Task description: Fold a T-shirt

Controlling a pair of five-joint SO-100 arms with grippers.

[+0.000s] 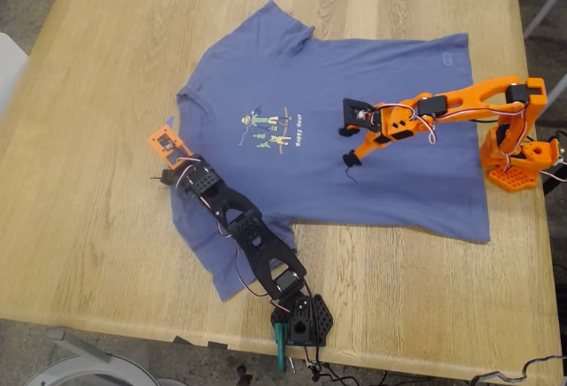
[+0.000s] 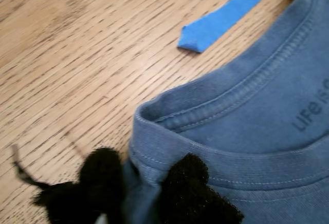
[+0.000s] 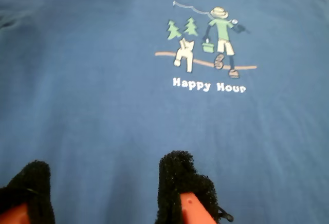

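Exterior view shows the T-shirt (image 1: 354, 129) spread flat on the wooden table (image 1: 97, 182), chest print up, its collar toward the exterior view's left and its hem toward the exterior view's right. One sleeve points to the far edge of the table, the other lies under the black arm (image 1: 252, 244) near the front edge. The print (image 1: 270, 127), small cartoon figures with a line of white text, sits in the middle of the chest.

My first gripper (image 1: 170, 158), on the black arm, is down at the collar. In the first wrist view its two black foam pads (image 2: 187, 185) are open astride the collar's ribbed edge (image 2: 149, 160), with loose blue cloth between them. A short strip of blue tape (image 2: 218, 21) lies on the bare wood just beyond the collar, apart from the shirt.

My second gripper (image 1: 352, 142), on the orange arm (image 1: 461, 103), hangs over the shirt's belly, just beside the print. In the second wrist view its padded fingertips (image 3: 177, 180) stand apart, released, with plain blue cloth showing between them and nothing held. The print reads "Happy Hour" in that view, under a figure, a dog and two trees.
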